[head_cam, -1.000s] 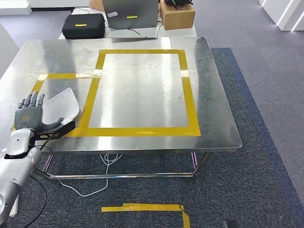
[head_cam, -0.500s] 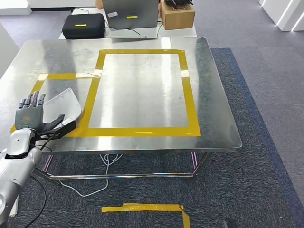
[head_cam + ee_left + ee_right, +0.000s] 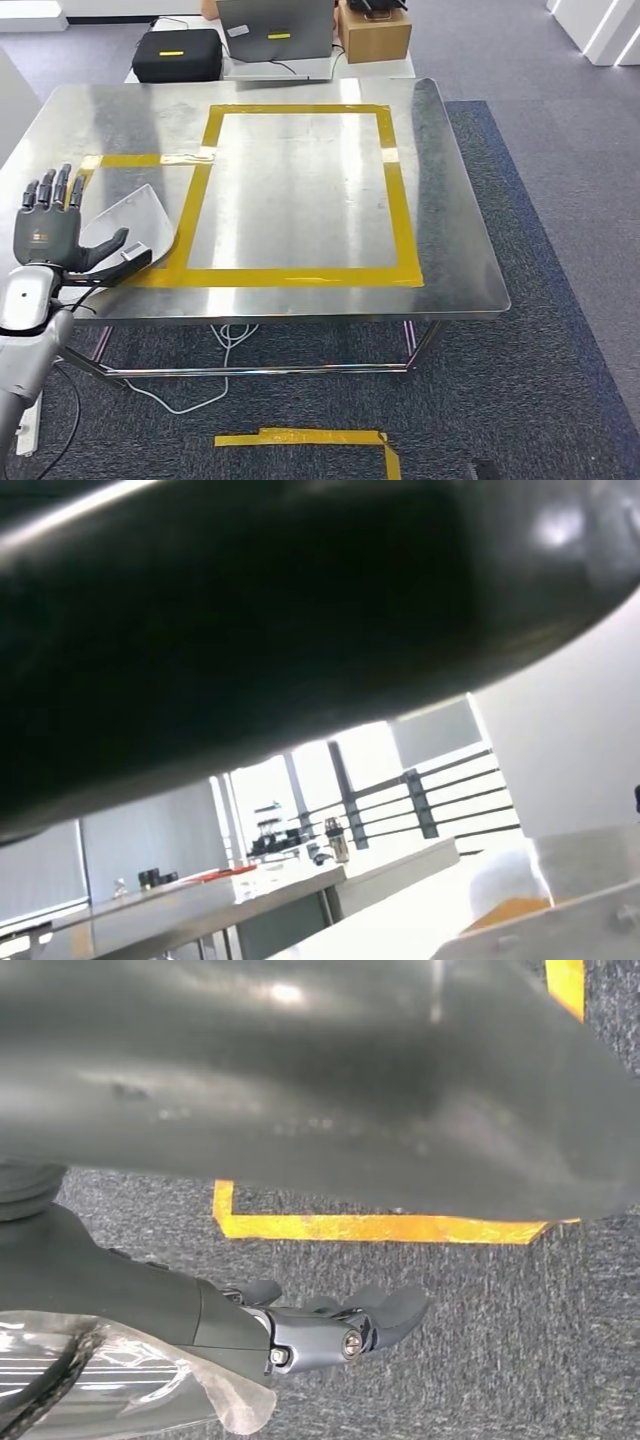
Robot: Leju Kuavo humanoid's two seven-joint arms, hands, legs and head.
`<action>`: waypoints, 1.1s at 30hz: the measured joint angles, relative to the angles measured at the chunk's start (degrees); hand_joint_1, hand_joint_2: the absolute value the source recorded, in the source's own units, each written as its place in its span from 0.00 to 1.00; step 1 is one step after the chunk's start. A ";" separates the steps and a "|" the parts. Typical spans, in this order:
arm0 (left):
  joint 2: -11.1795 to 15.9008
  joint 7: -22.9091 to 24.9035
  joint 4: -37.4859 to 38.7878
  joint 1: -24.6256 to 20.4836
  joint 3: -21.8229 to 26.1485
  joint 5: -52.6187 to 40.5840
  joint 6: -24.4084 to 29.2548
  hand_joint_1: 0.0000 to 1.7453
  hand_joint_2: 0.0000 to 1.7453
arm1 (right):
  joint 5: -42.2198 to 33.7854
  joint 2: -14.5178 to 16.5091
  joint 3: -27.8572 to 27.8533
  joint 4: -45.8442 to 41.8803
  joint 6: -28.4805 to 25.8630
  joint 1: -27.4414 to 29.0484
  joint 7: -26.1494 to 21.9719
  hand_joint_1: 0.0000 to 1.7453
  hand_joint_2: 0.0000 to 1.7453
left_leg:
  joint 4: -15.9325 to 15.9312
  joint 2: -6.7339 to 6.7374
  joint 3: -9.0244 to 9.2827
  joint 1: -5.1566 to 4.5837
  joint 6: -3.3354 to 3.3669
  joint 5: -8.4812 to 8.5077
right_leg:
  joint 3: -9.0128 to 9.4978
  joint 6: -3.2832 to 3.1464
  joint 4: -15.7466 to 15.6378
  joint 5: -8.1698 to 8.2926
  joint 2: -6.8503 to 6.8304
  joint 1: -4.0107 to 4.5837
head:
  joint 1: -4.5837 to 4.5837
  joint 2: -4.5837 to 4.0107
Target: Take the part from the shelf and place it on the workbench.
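Note:
The part (image 3: 130,224), a white curved shell, lies on the steel workbench (image 3: 302,190) by the near left corner, just left of the yellow tape square (image 3: 400,215). My left hand (image 3: 47,232) stands upright beside it on the left, fingers spread and holding nothing, its thumb reaching over the shell. Whether the thumb touches the shell I cannot tell. My right hand (image 3: 332,1325) hangs low over the carpet with its fingers stretched out and nothing in them.
Beyond the bench's far edge stand a black case (image 3: 175,54), a laptop (image 3: 275,28) and a cardboard box (image 3: 375,30). White cables (image 3: 226,340) trail under the bench. A yellow tape strip (image 3: 302,437) marks the carpet in front.
My left hand has drawn back to the left and risen a little, fingers spreading wider. The part has stayed on the bench, shifted slightly right.

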 joint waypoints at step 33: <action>4.85 0.09 -4.05 1.29 0.38 2.41 -4.17 0.00 0.00 | 0.33 2.02 0.02 0.02 -1.61 -0.85 0.90 0.00 0.00 | -0.55 -0.89 4.57 0.46 -0.89 -2.76 | -5.96 -0.86 1.31 4.88 2.12 -0.11 | 0.12 0.00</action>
